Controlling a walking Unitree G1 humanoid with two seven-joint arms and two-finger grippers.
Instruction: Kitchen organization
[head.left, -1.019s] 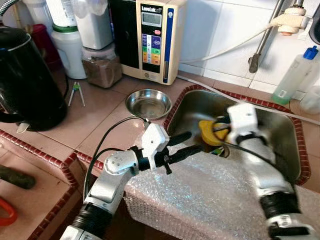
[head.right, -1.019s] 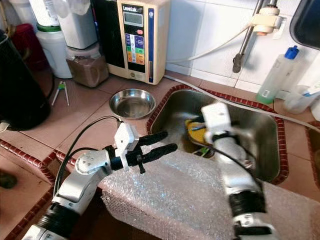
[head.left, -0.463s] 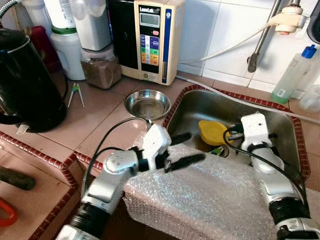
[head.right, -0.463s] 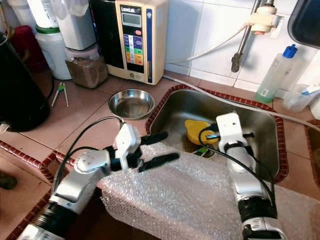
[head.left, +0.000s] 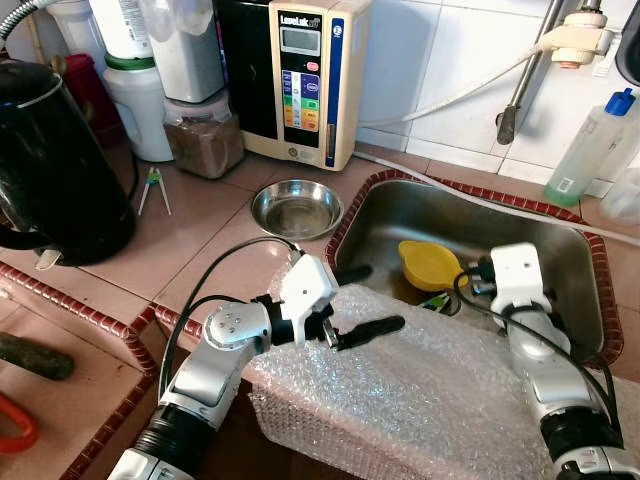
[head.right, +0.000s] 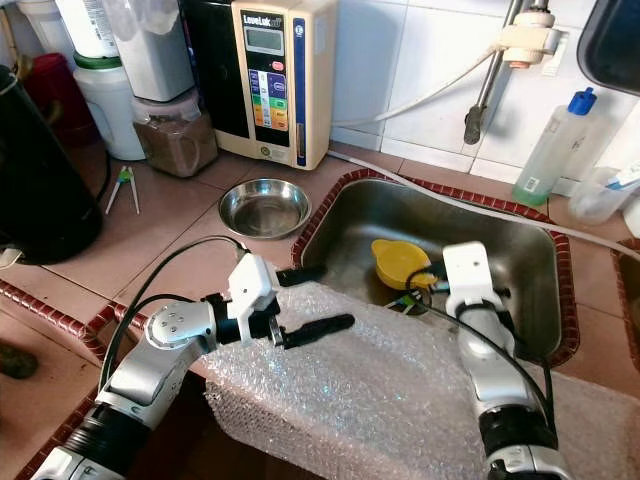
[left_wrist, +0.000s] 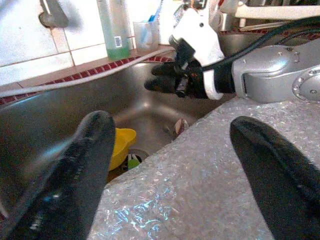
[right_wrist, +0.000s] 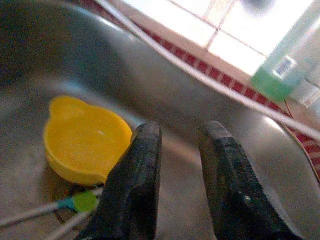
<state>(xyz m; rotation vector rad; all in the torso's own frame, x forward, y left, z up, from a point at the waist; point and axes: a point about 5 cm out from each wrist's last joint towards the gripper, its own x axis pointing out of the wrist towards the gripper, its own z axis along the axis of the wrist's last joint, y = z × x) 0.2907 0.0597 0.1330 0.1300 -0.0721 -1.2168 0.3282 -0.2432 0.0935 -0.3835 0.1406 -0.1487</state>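
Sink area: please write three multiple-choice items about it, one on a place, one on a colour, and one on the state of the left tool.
1. Where is the yellow bowl?
A. On the counter beside the kettle
B. In the sink
C. On the bubble wrap

2. What colour is the cap of the bottle at the wall?
A. Blue
B. Red
C. Black

3. How is the left tool?
A. Shut on the bowl
B. Shut on the steel bowl
C. Open over the bubble wrap

Answers:
1 B: the bowl lies at the sink's bottom, near the drain.
2 A: the clear bottle with green liquid has a blue cap.
3 C: the left wrist view shows its two fingers wide apart with nothing between them.
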